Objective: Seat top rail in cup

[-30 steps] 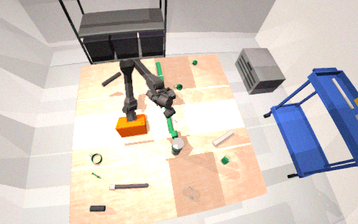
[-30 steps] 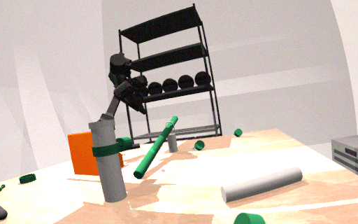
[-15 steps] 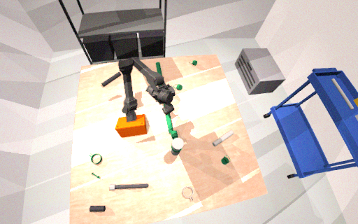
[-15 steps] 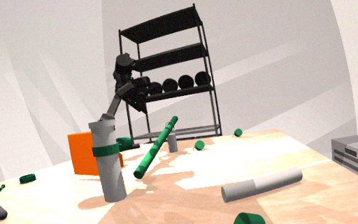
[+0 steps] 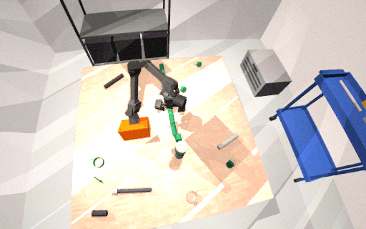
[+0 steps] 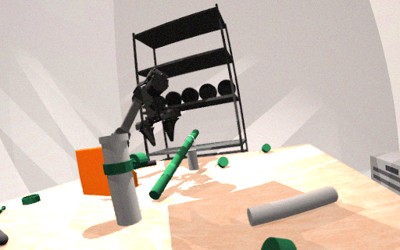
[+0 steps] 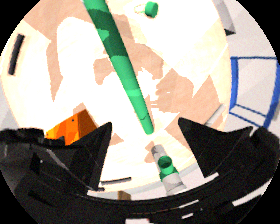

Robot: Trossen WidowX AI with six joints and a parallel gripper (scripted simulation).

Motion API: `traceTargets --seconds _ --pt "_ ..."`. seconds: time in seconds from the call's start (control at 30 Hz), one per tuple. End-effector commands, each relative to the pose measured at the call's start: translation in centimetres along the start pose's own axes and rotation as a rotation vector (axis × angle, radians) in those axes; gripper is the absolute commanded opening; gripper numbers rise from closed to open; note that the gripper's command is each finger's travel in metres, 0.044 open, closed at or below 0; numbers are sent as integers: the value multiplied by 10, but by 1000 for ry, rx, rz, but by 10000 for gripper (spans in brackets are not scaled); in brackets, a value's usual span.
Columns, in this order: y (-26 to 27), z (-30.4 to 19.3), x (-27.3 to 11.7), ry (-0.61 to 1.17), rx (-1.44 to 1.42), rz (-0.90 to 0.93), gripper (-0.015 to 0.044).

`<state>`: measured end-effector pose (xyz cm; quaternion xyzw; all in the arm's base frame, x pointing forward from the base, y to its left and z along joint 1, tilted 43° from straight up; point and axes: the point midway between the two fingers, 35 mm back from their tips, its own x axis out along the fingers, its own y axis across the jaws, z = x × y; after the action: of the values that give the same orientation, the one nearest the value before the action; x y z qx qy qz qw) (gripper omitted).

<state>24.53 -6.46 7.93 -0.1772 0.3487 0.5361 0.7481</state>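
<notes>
Tool [image 5: 163,100] [image 6: 162,142] [image 7: 145,121] stands open and empty above the rail [image 5: 173,123] [image 6: 175,164] [image 7: 125,65], whose cut end lies outside the rail-end cup [image 5: 178,137] [image 6: 139,160] [image 7: 166,163] on the big post [image 5: 181,147] [image 6: 124,199] [image 7: 174,186], its slope probably due to support only near the small post [image 6: 192,161].
</notes>
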Motion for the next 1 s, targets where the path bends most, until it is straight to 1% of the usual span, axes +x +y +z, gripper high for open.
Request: traceTargets --seconds 0.0,0.27,0.33,0.47,0.6,0.73,0.97 --pt "4 1 19 35 -348 118 440" --pt "4 1 19 35 -348 118 440" --pt "5 1 25 35 -349 117 440" --pt "8 -1 52 34 -349 117 440" --pt "8 -1 55 33 -349 117 440" --pt "10 -1 67 33 -349 117 440" --pt "10 -2 73 33 -349 117 440"
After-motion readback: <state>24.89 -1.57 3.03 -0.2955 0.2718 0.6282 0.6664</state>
